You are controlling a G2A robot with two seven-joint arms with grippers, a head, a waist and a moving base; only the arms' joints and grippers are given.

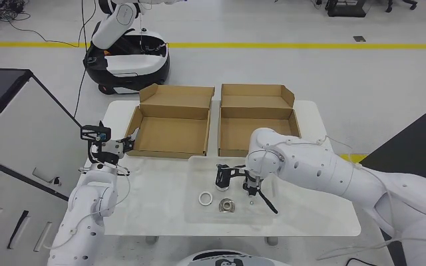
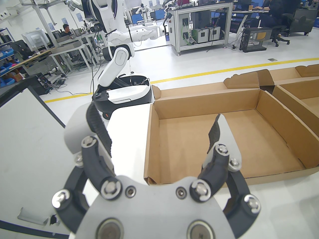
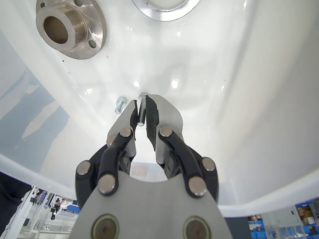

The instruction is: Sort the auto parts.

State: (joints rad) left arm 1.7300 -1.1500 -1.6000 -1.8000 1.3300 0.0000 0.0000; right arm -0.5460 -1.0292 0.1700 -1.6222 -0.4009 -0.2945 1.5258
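Bolt (image 3: 141, 116) was clamped in narrow-pinched R gripper (image 3: 141, 100) inside white tray (image 3: 249, 100) nr tabletop (image 1: 160, 193) front edge; L gripper (image 2: 155, 111) gaped wide nr left edge.

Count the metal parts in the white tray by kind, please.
Bolts: 2, one bolt held in the right gripper, one loose bolt beside it
Flange: 1
Rings: 2
Total: 5
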